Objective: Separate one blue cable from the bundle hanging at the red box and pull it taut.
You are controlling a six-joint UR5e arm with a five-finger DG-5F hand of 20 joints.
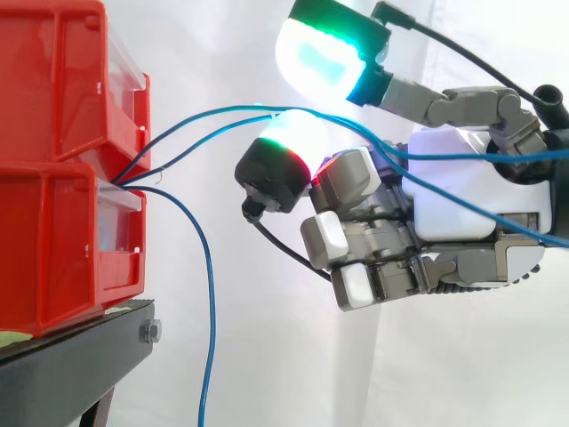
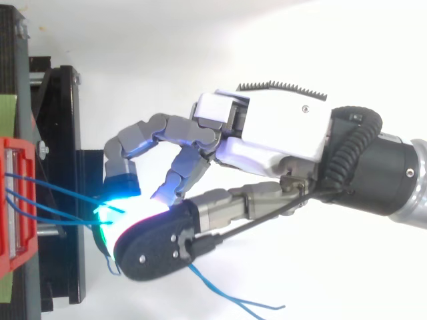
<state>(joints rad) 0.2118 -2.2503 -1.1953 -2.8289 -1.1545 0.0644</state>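
**Blue cable (image 1: pixel 213 110) hooked over finger pad, thumb clear**

Exits with the bundle (image 1: pixel 133 173) from the slot between the two stacked red bins (image 1: pixel 53 133) on the black stand (image 1: pixel 80 365). Arcs up and right, crosses the top of the finger pad (image 1: pixel 289 138), then runs on in front of the white palm of the hand (image 1: pixel 453 196) to the right edge. Hooked from beneath by that curled finger. Thumb pad (image 1: pixel 320 58) above it with a gap between in side view, so no pinch. Other fingers folded toward the palm. Just below, a second strand (image 1: pixel 191 151) to the same finger. Lower still, a third strand (image 1: pixel 211 311) hanging free under the bins, well left of the hand. From above: strands (image 2: pixel 60 193) stretched from bin to the glowing pads, loose ends (image 2: pixel 227 297) trailing from under the thumb.
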